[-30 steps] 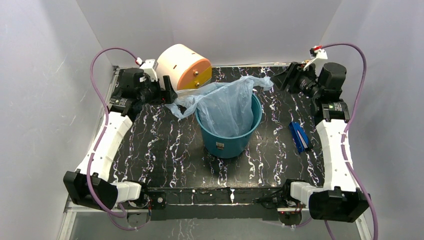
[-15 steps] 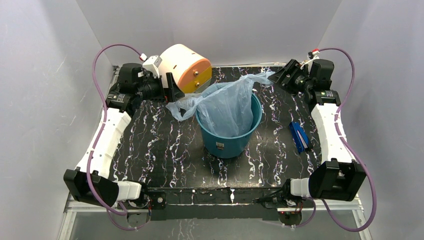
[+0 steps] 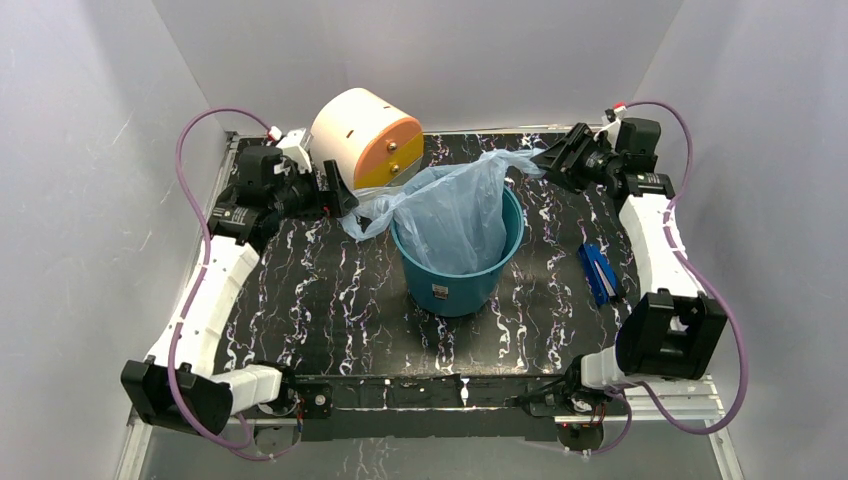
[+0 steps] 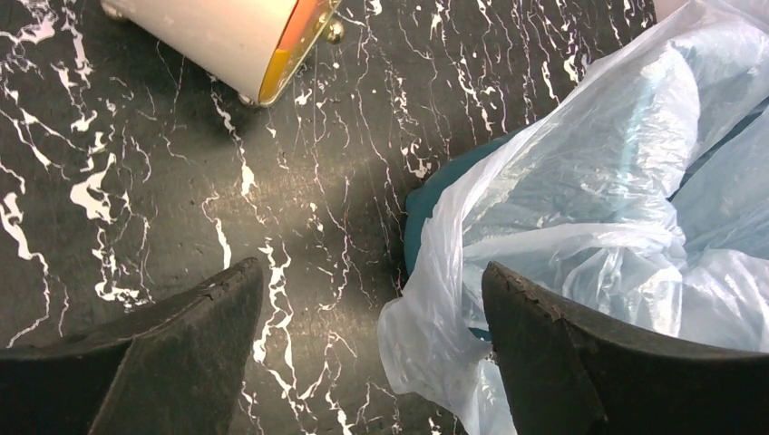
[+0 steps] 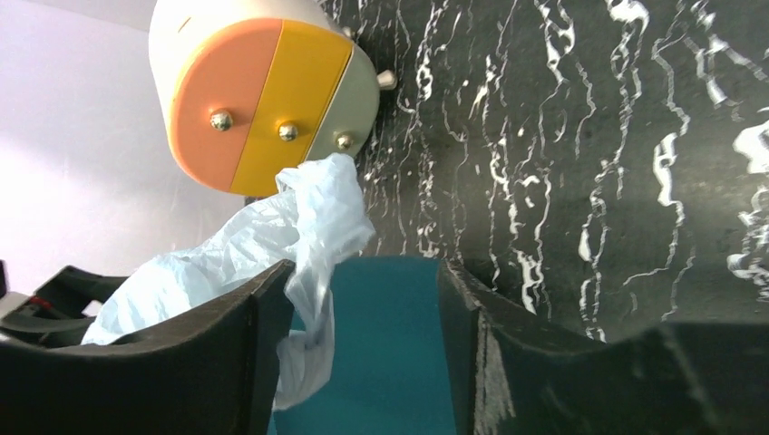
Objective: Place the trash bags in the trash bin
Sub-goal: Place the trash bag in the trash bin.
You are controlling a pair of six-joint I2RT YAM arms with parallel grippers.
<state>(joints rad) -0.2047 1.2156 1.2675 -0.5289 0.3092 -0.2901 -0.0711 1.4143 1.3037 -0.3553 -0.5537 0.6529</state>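
The trash bag [image 3: 455,215] sits mostly inside the trash bin [image 3: 462,288], but its top billows above the rim, with flaps spilling over the bin's left and far-right sides. The left tool [image 3: 343,193], just left of the bin, and the right tool [image 3: 553,160], past its far-right rim, both stand with jaws spread, gripping nothing. I judge the job well along: only the loose top needs opening out and folding down over the rim.
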